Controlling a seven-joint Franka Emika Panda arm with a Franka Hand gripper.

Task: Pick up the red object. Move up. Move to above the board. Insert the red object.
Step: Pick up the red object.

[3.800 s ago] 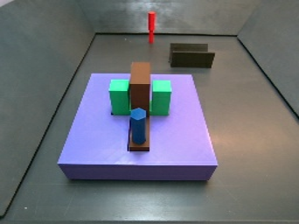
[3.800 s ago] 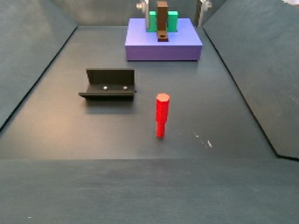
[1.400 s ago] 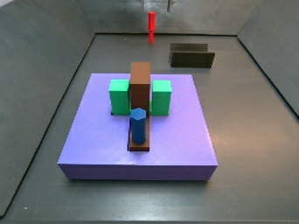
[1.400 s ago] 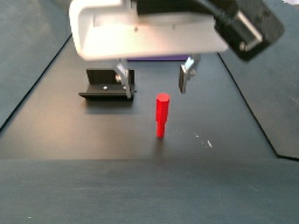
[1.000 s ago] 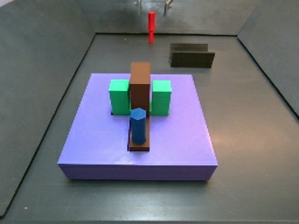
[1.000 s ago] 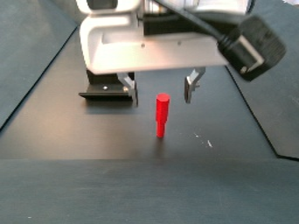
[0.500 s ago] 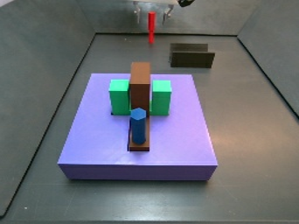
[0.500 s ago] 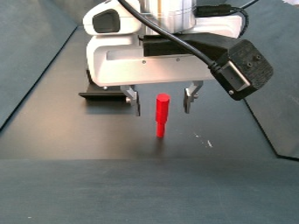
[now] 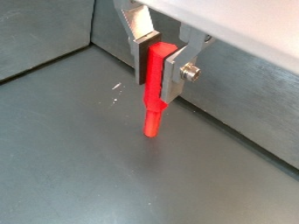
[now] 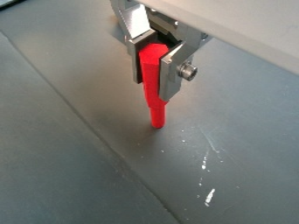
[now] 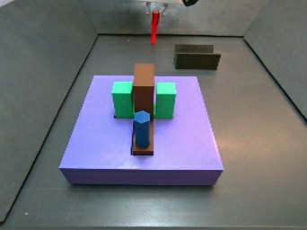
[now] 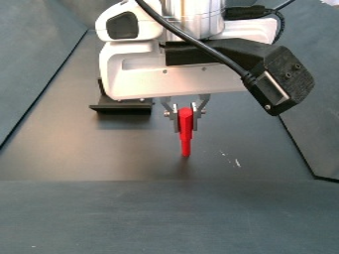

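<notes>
The red object (image 12: 188,134) is a thin red peg standing upright on the dark floor; it also shows in both wrist views (image 9: 152,109) (image 10: 152,92) and far back in a side view (image 11: 153,29). My gripper (image 12: 188,111) is right over it and shut on its upper part, with the pads pressed against both sides (image 9: 158,80) (image 10: 155,74). The peg's lower end touches the floor. The board (image 11: 180,148) is a lavender slab nearer the camera in that side view, well away from the gripper (image 11: 156,7).
On the board stand a brown bar (image 11: 144,85), two green blocks (image 11: 124,99) and a blue hexagonal peg (image 11: 142,128). The fixture (image 11: 197,57) stands on the floor beside the gripper, partly hidden behind it in a side view (image 12: 119,107). Grey walls enclose the floor.
The gripper came down over the red peg from above. Its fingers, open on either side of the peg half a second ago, are now shut on it.
</notes>
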